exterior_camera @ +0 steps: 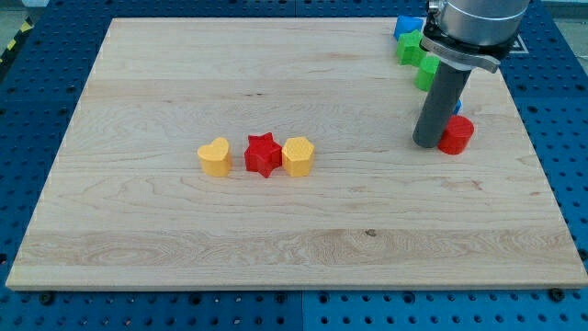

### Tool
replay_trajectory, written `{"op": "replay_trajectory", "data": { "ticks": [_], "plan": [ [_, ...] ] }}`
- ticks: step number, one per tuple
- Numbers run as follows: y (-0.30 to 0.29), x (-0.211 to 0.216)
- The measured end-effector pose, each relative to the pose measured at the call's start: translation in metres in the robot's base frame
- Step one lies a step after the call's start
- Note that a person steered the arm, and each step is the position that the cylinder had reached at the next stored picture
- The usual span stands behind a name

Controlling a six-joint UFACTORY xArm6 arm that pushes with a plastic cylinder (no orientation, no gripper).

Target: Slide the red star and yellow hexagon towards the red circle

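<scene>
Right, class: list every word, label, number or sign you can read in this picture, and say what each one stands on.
None: no readable text anywhere.
The wooden board is bare wood grain.
The red star, yellow hexagon, yellow heart and red circle carry no markings.
The arm above my tip shows no label.

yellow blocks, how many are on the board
2. The yellow heart sits left of the red star; the yellow hexagon touches the star's right side. The arm could hide others at the view's top right.
</scene>
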State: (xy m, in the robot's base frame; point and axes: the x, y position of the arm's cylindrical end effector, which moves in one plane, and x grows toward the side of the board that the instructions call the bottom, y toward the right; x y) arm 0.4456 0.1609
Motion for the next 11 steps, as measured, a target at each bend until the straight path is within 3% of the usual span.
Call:
{"op": "replay_trajectory", "data": {
  "ticks": [4,6,8,11],
  "plan": [
    [-0.173,-0.018],
    [-0.325,0.013],
    [-0.306,0.015],
    [-0.234,0.022]
  ]
}}
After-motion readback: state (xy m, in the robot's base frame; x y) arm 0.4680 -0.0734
